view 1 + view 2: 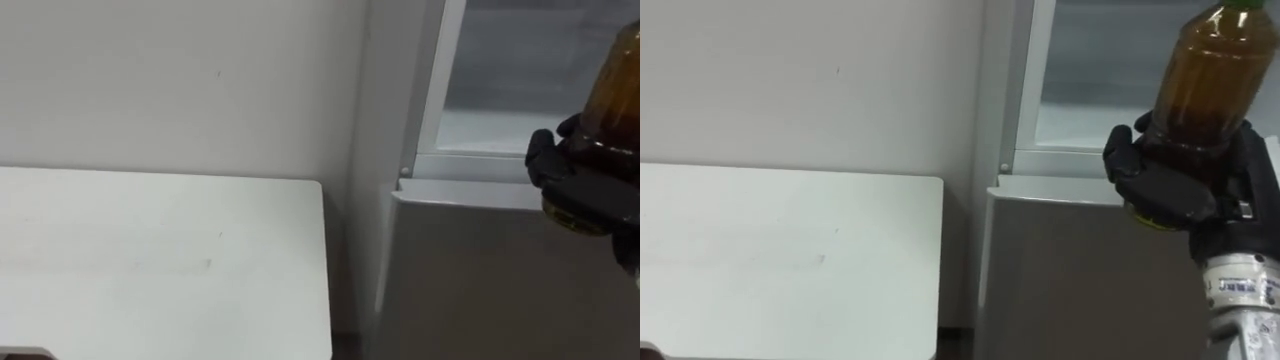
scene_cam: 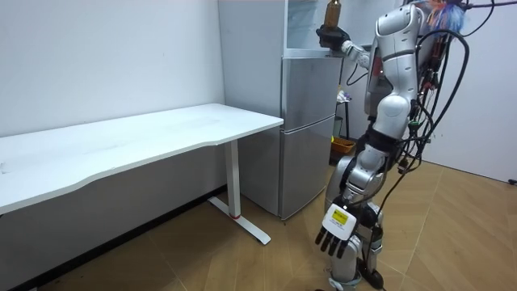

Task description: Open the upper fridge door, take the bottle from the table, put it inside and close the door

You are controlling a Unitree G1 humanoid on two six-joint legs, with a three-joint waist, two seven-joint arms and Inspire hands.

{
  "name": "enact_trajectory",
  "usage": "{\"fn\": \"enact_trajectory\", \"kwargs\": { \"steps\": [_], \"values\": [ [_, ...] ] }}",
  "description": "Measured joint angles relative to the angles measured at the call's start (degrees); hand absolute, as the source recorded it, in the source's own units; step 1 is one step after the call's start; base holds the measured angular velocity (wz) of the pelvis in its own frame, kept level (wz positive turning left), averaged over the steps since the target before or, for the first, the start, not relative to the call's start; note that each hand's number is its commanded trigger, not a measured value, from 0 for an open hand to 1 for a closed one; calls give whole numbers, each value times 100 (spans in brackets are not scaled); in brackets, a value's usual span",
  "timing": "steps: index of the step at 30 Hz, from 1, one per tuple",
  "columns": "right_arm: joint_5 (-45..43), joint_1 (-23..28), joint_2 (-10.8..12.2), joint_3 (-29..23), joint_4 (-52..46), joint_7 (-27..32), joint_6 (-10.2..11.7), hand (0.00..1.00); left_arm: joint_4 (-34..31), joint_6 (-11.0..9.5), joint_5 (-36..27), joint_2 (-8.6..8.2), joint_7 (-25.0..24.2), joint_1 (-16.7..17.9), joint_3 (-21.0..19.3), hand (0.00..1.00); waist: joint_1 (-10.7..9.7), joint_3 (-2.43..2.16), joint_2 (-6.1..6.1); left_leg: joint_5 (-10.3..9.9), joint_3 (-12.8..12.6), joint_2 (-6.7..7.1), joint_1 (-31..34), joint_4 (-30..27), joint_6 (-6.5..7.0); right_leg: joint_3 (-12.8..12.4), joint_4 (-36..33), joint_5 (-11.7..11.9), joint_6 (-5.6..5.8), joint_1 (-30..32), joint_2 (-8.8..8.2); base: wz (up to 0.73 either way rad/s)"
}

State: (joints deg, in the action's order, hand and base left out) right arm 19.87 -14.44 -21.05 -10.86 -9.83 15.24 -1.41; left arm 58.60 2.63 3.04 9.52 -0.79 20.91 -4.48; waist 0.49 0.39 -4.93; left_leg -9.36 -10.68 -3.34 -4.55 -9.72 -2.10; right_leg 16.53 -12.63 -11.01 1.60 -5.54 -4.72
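Observation:
My right hand (image 1: 1170, 180) is shut round the lower part of an amber bottle (image 1: 1210, 75) and holds it upright. The bottle is raised in front of the fridge's upper compartment (image 1: 1090, 100), just above the top edge of the grey lower door (image 1: 1080, 270). In the room view I stand facing the tall grey fridge (image 2: 307, 121), right arm stretched up to it, with the bottle (image 2: 332, 13) near its top and the right hand (image 2: 329, 36) below it. My left hand (image 2: 339, 230) hangs by my side, fingers relaxed.
A long white table (image 1: 150, 260) stands against the white wall to the left of the fridge, its end close to the fridge's side. Wooden floor lies around my feet in the room view.

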Motion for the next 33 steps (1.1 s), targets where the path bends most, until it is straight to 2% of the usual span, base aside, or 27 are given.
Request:
{"fn": "enact_trajectory", "kwargs": {
  "steps": [5, 10, 21, 25, 29, 33],
  "values": [
    [295, -305, -160, 4, 302, 98, 0, 100, -5, -10, -4, 7, -138, -3, -2, 0, 35, 4, -12, -1, 11, 1, -4, -2, -1, 28, 18, -1, -1, -12, -1, 0],
    [891, -581, -608, 7, 670, 226, 1, 100, -11, -37, -3, 42, -218, 8, -113, 0, 139, 8, -36, 0, 54, 2, 0, 0, -1, 75, 22, -2, -1, -37, -1, 3],
    [1118, -842, -720, 14, 1666, 590, -1, 100, -125, -19, -16, 47, -207, 182, -349, 0, 331, -17, -116, 0, 55, 4, 19, -5, -1, 102, 10, -2, -1, -20, -12, 0],
    [1123, -1261, -820, 15, 2160, 807, -67, 100, -125, -15, -11, 47, -215, 269, -549, 0, 320, -21, -126, 2, 133, 14, 147, -55, 1, 138, 10, -2, -1, 59, -16, 6],
    [1121, -1455, -1009, 60, 2344, 899, -66, 100, -122, -17, -6, 50, -215, 285, -557, 0, 344, -19, -150, 3, 208, 10, 216, -90, 0, 231, 6, -3, -1, 71, -16, 12],
    [1146, -1976, -1157, 287, 2765, 907, -66, 100, -202, -7, -5, 54, -216, 282, -556, 0, 329, -24, -201, 5, 258, -3, 496, -212, 0, 275, -20, -2, -15, 271, -15, 7]
  ]
}}
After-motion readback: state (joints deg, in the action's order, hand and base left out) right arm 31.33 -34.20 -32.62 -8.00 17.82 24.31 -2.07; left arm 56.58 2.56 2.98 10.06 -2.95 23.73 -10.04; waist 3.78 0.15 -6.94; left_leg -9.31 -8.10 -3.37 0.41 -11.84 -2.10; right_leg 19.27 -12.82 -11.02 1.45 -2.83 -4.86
